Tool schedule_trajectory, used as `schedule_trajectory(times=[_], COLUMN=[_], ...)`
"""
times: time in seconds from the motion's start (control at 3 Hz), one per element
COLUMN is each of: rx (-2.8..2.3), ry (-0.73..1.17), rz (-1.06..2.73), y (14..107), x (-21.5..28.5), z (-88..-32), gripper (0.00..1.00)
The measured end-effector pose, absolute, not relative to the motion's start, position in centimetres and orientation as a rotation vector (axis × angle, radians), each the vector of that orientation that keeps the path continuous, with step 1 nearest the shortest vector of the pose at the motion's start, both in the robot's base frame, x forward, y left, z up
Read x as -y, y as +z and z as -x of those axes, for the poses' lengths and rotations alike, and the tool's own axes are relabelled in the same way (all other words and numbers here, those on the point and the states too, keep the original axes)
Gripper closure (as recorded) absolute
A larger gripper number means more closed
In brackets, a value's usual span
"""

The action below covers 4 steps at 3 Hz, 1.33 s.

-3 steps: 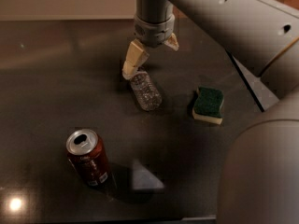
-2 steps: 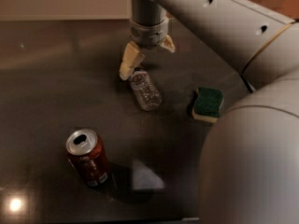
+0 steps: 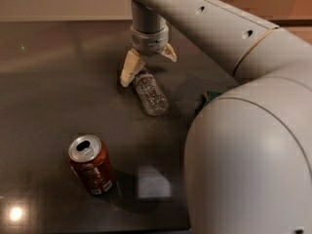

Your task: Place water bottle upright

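Observation:
The water bottle (image 3: 151, 95) is a small clear ribbed plastic bottle. It lies on its side on the dark table (image 3: 53, 82), its cap end pointing up-left under the gripper. My gripper (image 3: 148, 65) hangs just above the bottle's cap end, open, with one cream finger (image 3: 130, 68) to the left of the neck and the other finger (image 3: 170, 52) to the right. The fingers straddle the neck and hold nothing. The cap is hidden by the gripper.
A brown-red soda can (image 3: 91, 164) stands upright at the front left, its top opened. A green sponge (image 3: 211, 97) shows only as a sliver behind my arm (image 3: 243, 145), which fills the right side. A bright light reflection (image 3: 15, 213) sits at the front left corner.
My gripper has moved slightly left and lower over the bottle's cap end. My arm now covers most of the sponge. The bottle and can have not moved.

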State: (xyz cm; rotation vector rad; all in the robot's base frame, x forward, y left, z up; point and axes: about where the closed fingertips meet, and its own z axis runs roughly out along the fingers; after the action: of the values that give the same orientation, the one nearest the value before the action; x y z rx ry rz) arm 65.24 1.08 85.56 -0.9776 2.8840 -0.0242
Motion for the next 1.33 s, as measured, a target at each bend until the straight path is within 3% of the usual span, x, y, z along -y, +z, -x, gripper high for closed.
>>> schedule_trajectory(times=[0.33,0.67,1.33], rx=[-2.911,-2.917,-2.899], ry=[-0.001,0.010,0.022], rz=[0.975,0.997,1.051], y=[84.6,84.4,84.9], x=[-1.8,-2.5,-3.4], z=[-65.3,-65.2,-64.8], gripper=[0.07,0.21,0.68])
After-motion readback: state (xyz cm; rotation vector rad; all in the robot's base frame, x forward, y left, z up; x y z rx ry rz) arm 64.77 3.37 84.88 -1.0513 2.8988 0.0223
